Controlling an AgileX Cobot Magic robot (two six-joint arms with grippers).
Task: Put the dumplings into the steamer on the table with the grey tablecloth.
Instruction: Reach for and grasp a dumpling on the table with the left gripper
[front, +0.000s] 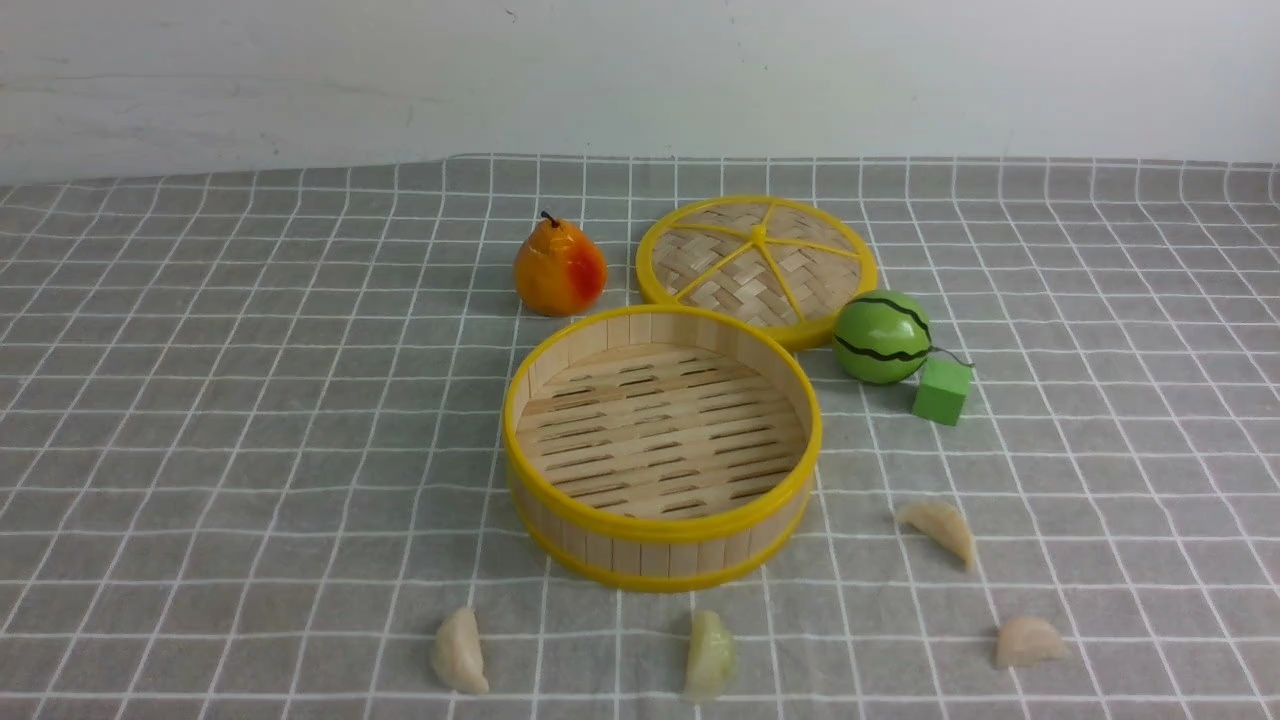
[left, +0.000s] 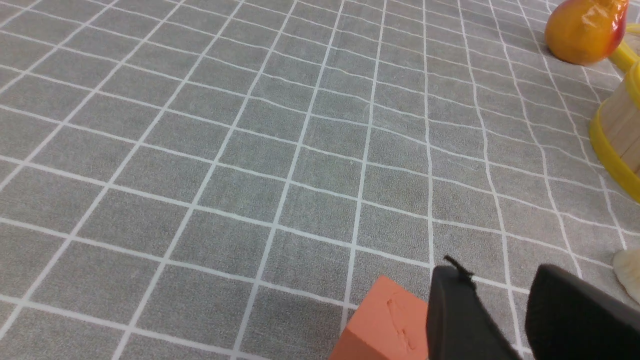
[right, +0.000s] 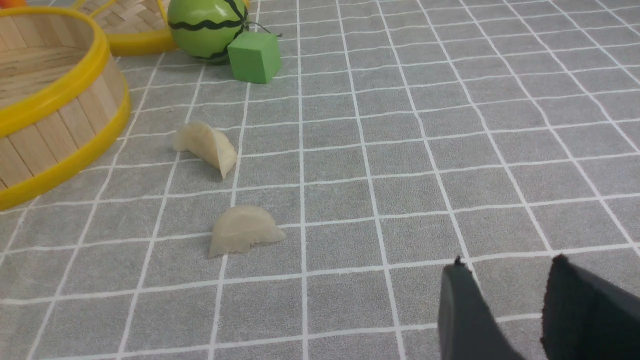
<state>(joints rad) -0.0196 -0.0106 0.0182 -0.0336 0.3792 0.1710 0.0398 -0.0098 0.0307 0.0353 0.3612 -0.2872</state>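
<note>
Jaws both gape empty; glossy pale crescent dumplings (right: 242, 230) may squirt out b/c slick, or wrinkled grey cloth (front: 250, 400) gets pinched.

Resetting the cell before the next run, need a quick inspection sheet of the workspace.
Surface: grey cloth with white grid, slightly wrinkled.
Job's things: steamer empty; four dumplings on the cloth, all outside it.
Clutter: pear, lid, watermelon and green cube behind and beside the steamer; orange block by the left claw.
Claws: left claw open, empty; right claw open, empty.
Cables: nothing seen.
Surroundings: pale wall behind.
</note>
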